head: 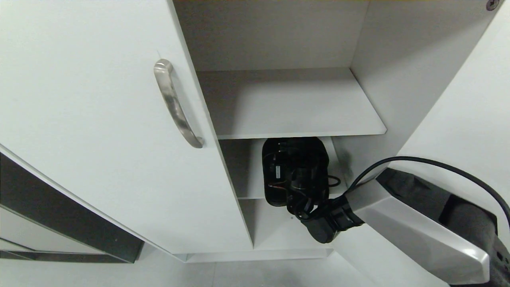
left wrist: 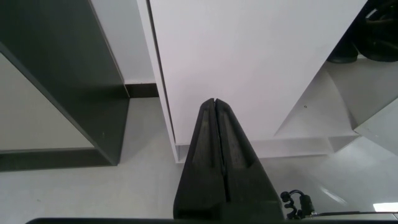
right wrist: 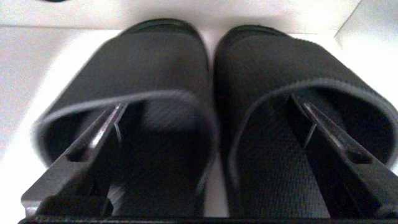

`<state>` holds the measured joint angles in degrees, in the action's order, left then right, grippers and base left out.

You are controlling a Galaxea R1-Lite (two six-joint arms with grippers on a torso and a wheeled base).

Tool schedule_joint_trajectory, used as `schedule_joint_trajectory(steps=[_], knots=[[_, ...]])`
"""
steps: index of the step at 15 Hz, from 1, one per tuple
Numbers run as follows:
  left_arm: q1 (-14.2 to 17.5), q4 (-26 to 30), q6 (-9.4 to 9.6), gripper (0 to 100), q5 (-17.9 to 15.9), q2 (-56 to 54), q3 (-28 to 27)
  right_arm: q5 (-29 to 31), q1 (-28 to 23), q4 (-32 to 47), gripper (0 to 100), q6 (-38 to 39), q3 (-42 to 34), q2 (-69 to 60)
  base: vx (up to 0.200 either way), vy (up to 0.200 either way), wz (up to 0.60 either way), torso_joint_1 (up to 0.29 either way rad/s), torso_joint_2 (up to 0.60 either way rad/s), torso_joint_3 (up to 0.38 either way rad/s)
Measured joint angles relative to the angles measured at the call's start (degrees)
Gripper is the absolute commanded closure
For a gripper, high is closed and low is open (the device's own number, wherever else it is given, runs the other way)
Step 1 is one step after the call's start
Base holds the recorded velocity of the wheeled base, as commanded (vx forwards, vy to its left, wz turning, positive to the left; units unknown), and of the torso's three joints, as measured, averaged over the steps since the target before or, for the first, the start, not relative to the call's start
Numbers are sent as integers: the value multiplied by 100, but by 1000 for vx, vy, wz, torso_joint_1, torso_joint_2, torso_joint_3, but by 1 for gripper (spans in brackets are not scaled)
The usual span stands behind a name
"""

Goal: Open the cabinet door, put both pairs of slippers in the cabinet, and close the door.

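Observation:
A pair of black slippers [head: 295,159] [right wrist: 186,93] lies side by side on a lower shelf [head: 247,175] of the white cabinet, under the wide upper shelf [head: 295,103]. My right gripper [head: 297,187] [right wrist: 214,149] is inside the cabinet at the slippers and is open. One finger [right wrist: 93,146] sits in the mouth of one slipper and the other finger [right wrist: 339,140] in the mouth of the other. My left gripper [left wrist: 214,155] is shut on nothing, low in front of the cabinet's closed door and the floor.
The cabinet's left door [head: 99,119] is closed and carries a curved metal handle [head: 175,103]. Its right door [head: 470,119] stands swung open beside my right arm. A dark panel of other furniture [head: 59,207] is at the left. Pale floor [left wrist: 143,186] lies below.

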<state>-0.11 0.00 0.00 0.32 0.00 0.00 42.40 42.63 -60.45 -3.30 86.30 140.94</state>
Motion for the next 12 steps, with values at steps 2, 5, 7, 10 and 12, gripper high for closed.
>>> schedule_joint_trajectory(steps=[2, 5, 7, 10, 12], knots=[[0, 0, 0, 100, 0, 0, 0, 16, 130, -129, 0, -9, -538, -262, 0, 0, 0, 0, 0, 0], [0, 0, 7, 100, 1, 0, 0, 51, 329, -647, 0, 0, -1587, -690, 0, 0, 0, 0, 0, 0], [0, 0, 7, 100, -5, 0, 0, 73, 463, -1345, 0, 0, -2456, -948, 0, 0, 0, 0, 0, 0], [0, 5, 10, 100, -13, 0, 0, 87, 649, -1930, 0, -4, -3332, -1309, 0, 0, 0, 0, 0, 0], [0, 5, 7, 100, -16, 0, 0, 84, 747, -1931, 0, -9, -3467, -1414, 0, 0, 0, 0, 0, 0]])
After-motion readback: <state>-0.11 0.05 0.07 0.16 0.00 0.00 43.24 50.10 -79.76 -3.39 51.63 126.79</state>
